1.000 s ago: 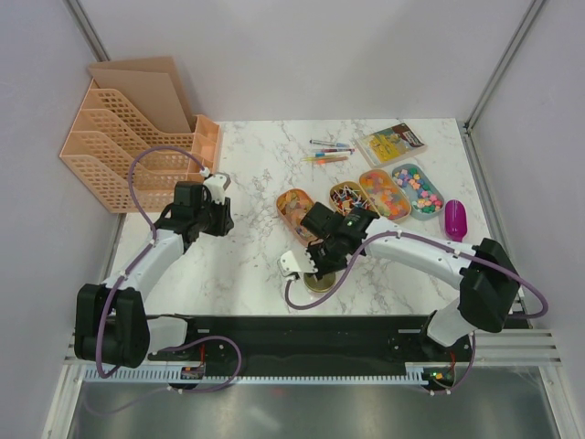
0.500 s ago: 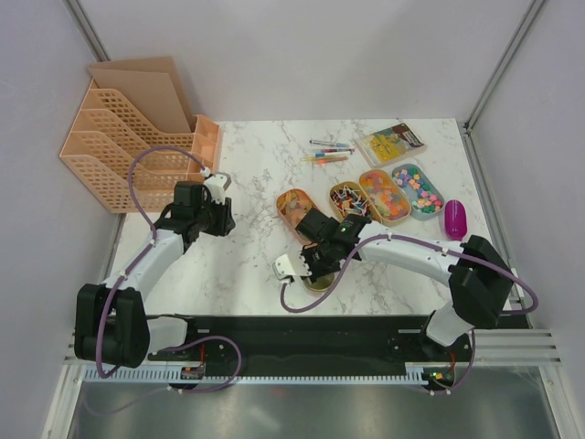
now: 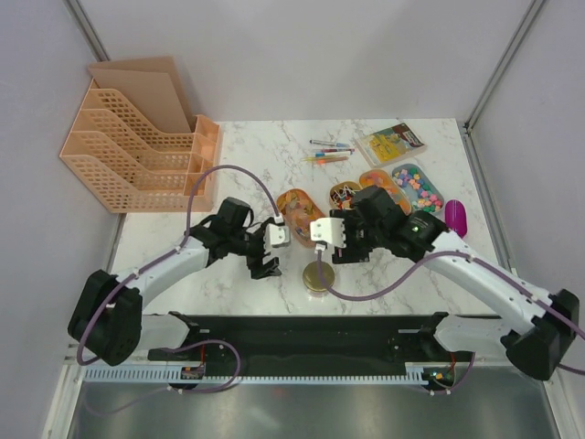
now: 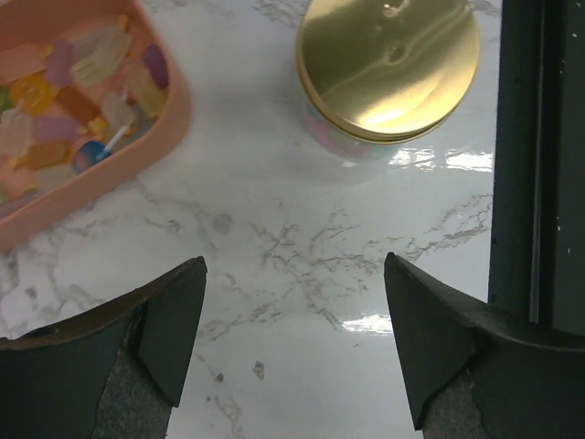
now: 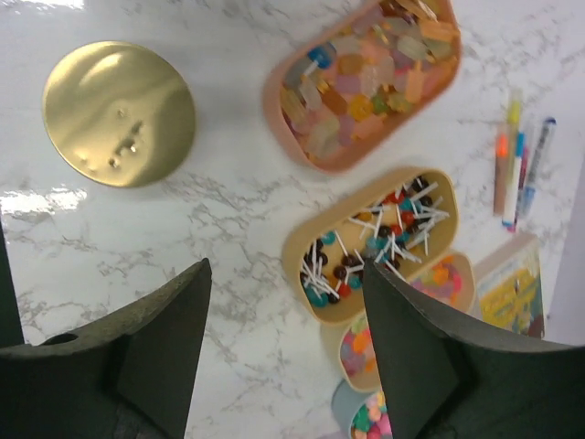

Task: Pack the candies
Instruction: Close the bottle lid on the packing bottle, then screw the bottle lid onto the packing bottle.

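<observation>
Candies (image 5: 361, 82) in oval trays (image 5: 271, 99) beside gold-lidded jar (image 5: 119, 114); left gripper (image 4: 292, 274) and right gripper (image 5: 285, 274) both spread wide, empty.

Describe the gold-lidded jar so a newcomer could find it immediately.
On the marble table, look toward the arms' bases from the row of oval candy trays. The jar stands alone there, the only round, closed container, topped with a shiny gold lid.

The marble worktop (image 3: 247, 155) carries a peach file rack (image 3: 128, 151) at its back left, pens (image 3: 327, 151) and a booklet (image 3: 390, 144) at the back, and four oval trays (image 3: 294, 206) of candies (image 3: 419, 189) in a row. A purple scoop (image 3: 454, 219) lies just right of them, and a gold-lidded jar (image 3: 318, 275) stands nearer the front.
</observation>
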You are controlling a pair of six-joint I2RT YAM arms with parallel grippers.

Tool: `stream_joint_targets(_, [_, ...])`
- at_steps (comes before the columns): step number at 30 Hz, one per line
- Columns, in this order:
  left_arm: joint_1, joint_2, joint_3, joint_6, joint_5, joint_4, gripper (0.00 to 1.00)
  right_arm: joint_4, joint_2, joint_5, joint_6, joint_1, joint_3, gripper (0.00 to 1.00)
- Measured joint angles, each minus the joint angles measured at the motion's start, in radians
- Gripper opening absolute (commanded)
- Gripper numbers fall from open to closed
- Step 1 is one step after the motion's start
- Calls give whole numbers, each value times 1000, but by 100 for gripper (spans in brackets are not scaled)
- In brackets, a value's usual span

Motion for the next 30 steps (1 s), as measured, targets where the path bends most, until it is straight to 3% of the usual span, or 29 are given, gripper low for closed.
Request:
stream_joint_targets(7, [-149, 138, 0, 76, -17, -11, 86, -3, -148, 77, 5, -135, -83, 78])
stream_joint_targets(17, [-365, 285, 109, -11, -122, -19, 82, -6, -148, 104, 48, -145, -89, 78])
stream_joint_targets(25, [-396, 413, 179, -167, -182, 81, 78, -6, -163, 104, 48, -146, -89, 78])
stream_joint_targets(30, [-402, 430, 134, -270, -217, 272, 83, 0, -218, 96, 31, -167, -127, 80])
